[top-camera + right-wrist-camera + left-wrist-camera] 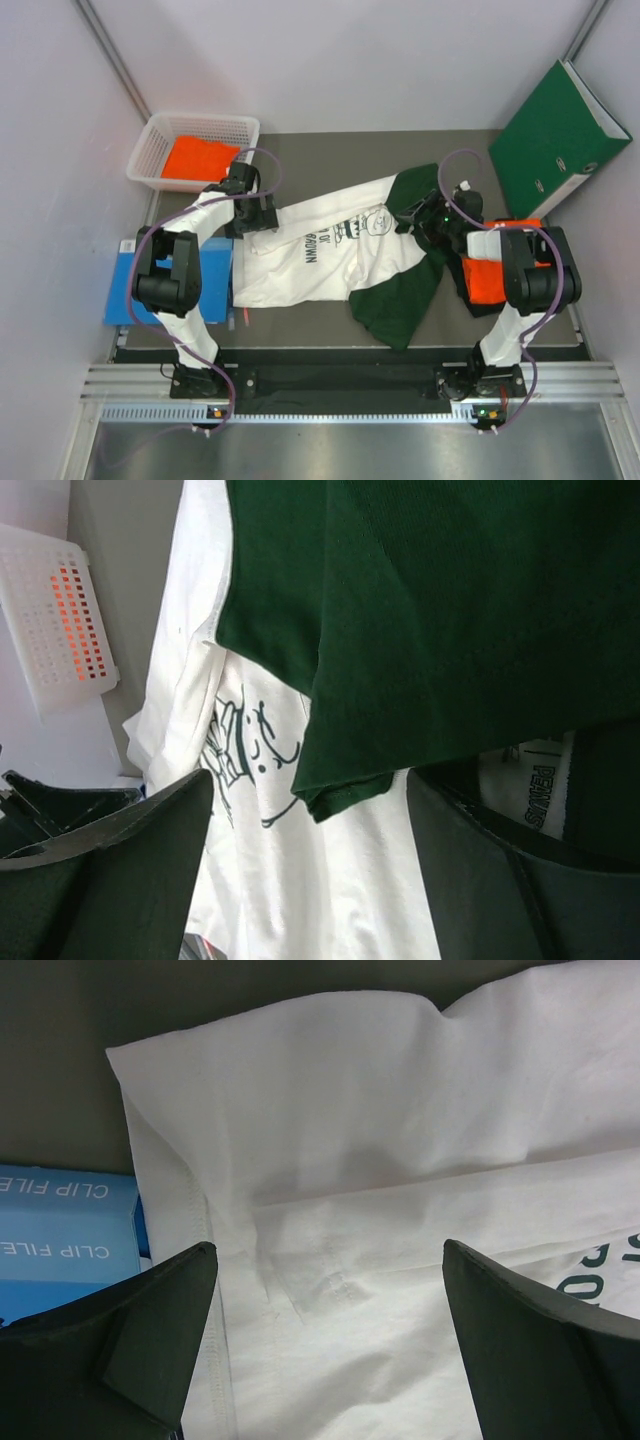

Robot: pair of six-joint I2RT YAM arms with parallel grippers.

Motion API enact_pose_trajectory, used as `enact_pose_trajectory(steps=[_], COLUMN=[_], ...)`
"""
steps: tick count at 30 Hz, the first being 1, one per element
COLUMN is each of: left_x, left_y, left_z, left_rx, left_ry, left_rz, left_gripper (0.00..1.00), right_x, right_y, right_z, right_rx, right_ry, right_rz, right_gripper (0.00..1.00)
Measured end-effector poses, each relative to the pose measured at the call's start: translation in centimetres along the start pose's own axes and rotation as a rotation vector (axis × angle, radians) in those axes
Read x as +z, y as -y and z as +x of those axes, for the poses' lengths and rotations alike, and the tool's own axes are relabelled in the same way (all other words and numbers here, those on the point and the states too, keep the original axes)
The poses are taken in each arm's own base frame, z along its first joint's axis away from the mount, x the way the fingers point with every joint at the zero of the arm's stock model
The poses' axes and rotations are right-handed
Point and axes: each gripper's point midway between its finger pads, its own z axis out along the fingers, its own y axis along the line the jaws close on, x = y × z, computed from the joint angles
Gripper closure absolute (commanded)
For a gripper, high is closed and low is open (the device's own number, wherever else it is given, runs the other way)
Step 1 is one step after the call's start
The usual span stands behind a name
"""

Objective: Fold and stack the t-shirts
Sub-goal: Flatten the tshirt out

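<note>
The white t-shirt [320, 250] is lying across the middle of the counter [330, 150], with its far side folded over, its dark chest print facing up and its hem end pointing toward the left arm. One green sleeve [400, 300] is being shown splayed out toward the near edge, while the other green sleeve [415, 190] is lying at the far side, by the right arm's wrist. The hem corner of the shirt is being straddled by the left tool [330, 1260], which is released, its fingers standing wide apart above the white cloth with nothing clamped between them. The right tool [310, 780] is also being held apart, with the hemmed edge of a green sleeve lying in the gap between its fingers; no pinch on the cloth is being shown. A folded orange t-shirt [198, 158] is resting inside a white basket [200, 120] at the far left corner, and a second orange t-shirt [483, 278] is lying under the right arm, partly hidden by it. A blue clip file [125, 285] is lying just beside the shirt's hem on the left, and a green binder [555, 135] is being propped at the far right.
</note>
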Motion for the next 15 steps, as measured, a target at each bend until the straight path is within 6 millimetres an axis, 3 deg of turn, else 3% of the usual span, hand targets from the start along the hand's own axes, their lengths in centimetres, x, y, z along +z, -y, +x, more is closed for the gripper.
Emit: enact_pose_trajectory(steps=[6,7,11,12,13,15], left_x=[0.0,0.0,0.0,0.0,0.0,0.0], left_y=[-0.1,-0.1,-0.2,-0.2,-0.2,-0.2], left_z=[0.0,0.0,-0.1,-0.1,-0.1,-0.1], left_rx=[0.0,0.001,0.001,0.003,0.004,0.004], left_ry=[0.003,0.003,0.003,0.004,0.003,0.003], left_rz=[-0.008,-0.008,-0.011,-0.011,-0.012,-0.012], left_gripper=[0.01,0.01,0.01,0.01,0.01,0.01], right_x=[0.9,1.2,2.3,2.7,3.0,3.7], right_y=[-0.3,-0.4,-0.3,-0.2,-0.2,-0.1], right_z=[-0.4,-0.6,-1.3,-1.4,-1.5,-2.1], right_rx=[-0.009,-0.007,-0.003,-0.002,-0.003,-0.005], right_ry=[0.009,0.011,0.024,0.024,0.027,0.04], right_rz=[0.001,0.0,0.008,0.01,0.013,0.024], right_gripper=[0.3,0.37,0.47,0.53,0.68,0.84])
